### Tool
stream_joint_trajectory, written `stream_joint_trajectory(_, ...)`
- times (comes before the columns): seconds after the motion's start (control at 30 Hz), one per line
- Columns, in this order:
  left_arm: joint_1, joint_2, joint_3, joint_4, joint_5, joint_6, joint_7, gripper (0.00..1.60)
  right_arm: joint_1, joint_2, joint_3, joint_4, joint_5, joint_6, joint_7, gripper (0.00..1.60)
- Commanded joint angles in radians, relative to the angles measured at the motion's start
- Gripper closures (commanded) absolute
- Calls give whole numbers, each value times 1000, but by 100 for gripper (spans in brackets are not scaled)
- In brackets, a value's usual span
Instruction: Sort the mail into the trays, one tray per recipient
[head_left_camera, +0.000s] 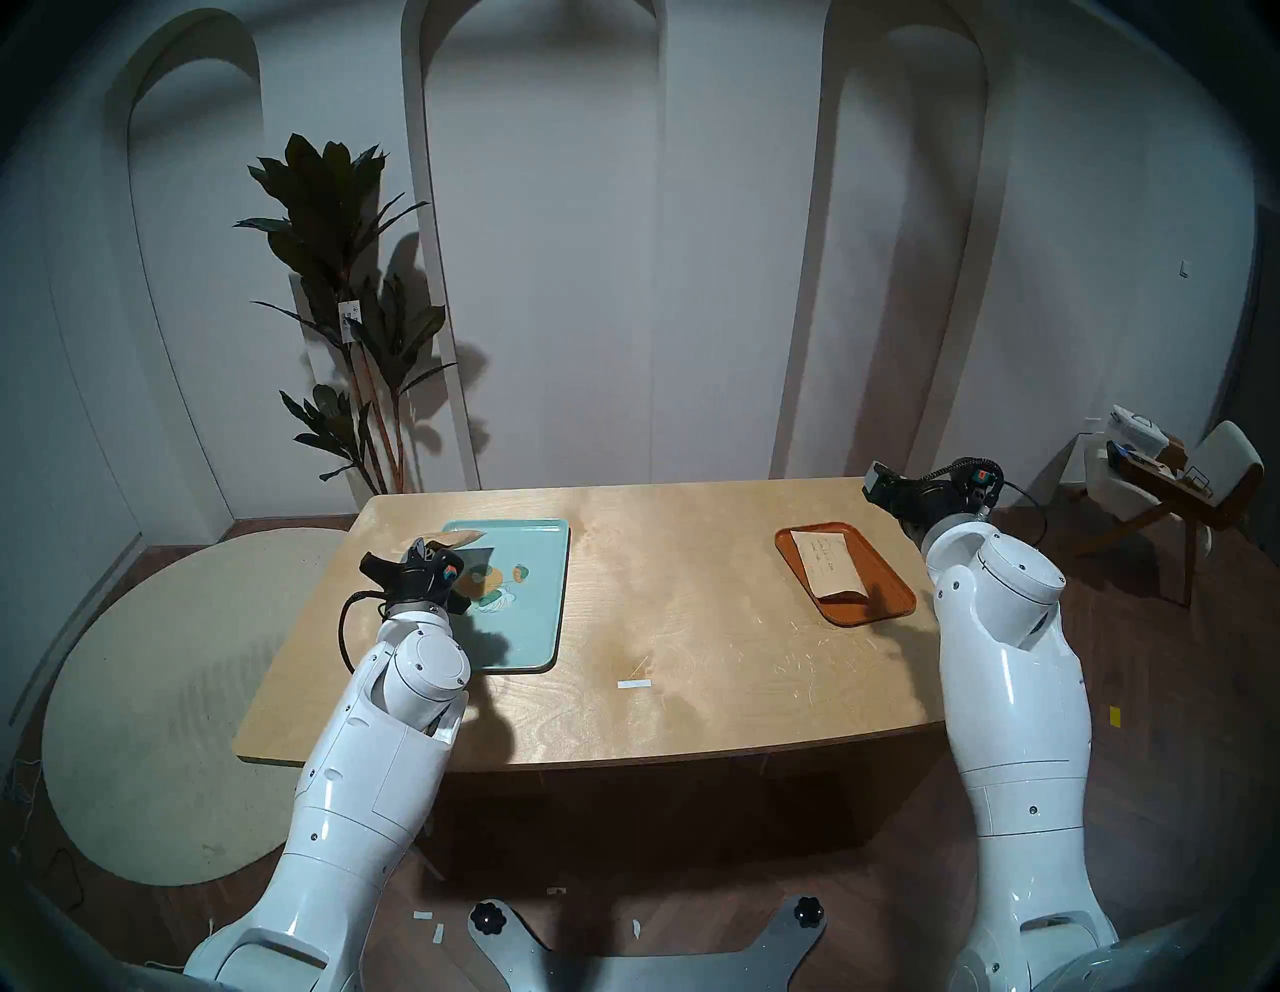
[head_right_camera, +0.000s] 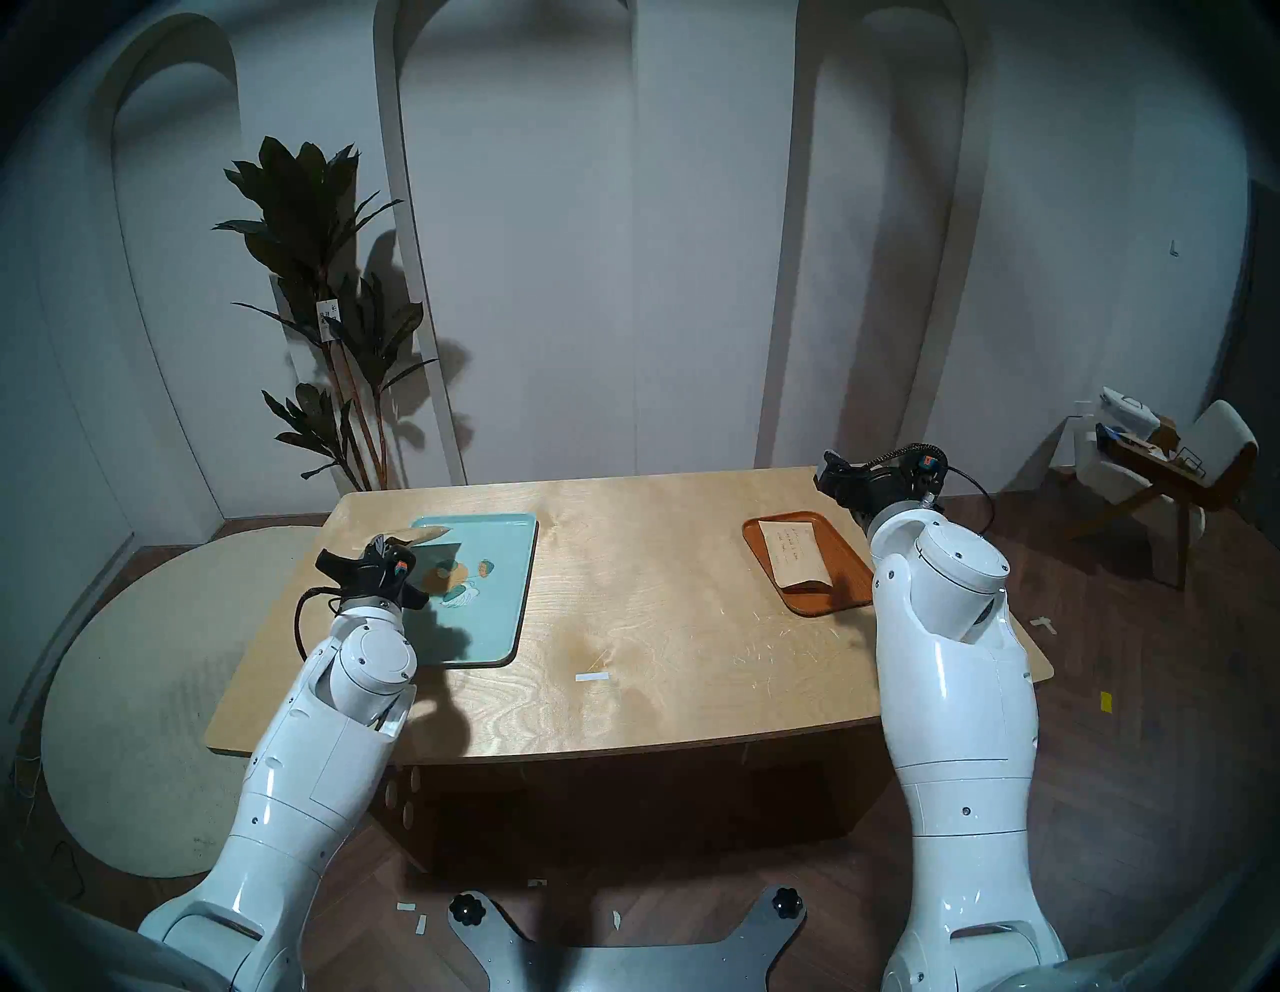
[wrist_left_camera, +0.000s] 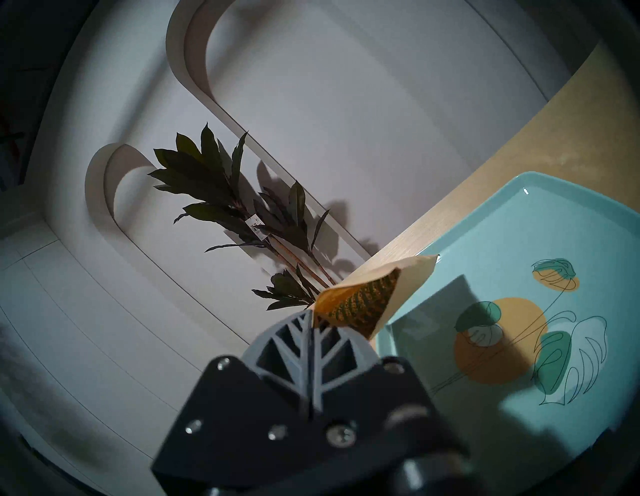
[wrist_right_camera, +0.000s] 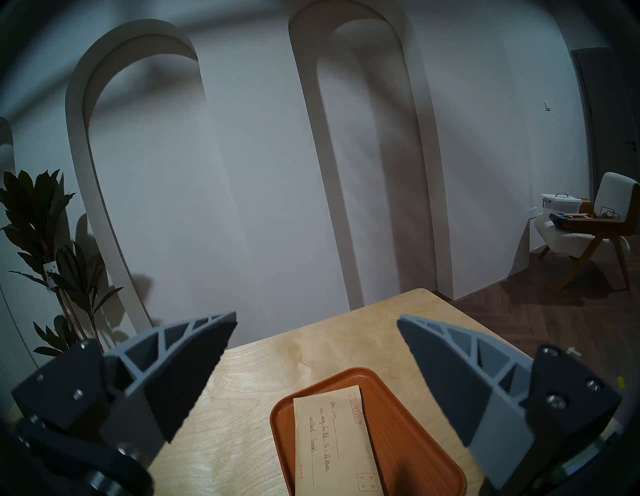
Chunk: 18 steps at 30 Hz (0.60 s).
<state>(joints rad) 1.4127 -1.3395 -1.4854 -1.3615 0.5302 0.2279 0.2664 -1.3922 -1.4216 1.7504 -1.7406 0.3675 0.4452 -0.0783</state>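
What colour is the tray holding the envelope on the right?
Plain orange-brown tray, seen best in the right wrist view.

L gripper clamping envelope (tilted), above mint tray

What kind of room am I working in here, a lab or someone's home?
Most likely a staged home-style room, not a bare lab: arched white wall panels, a tall potted plant, an upholstered chair on wood flooring, and a wooden table holding the trays.

A staged living-room set, home-like: white walls with arched niches, a tall potted plant, a round pale rug on dark herringbone wood flooring, an upholstered chair, a light wooden table.
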Motion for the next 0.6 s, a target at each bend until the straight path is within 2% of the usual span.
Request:
stream_joint_trajectory(0.0, -42, 3, 17, 7, 20, -13, 7, 160, 7, -1, 2, -24, 1, -12, 2, 0)
stream_joint_trajectory(0.57, -164, -43, 87, 167, 32, -23, 4, 160, 7, 3, -1, -23, 6, -12, -2, 0)
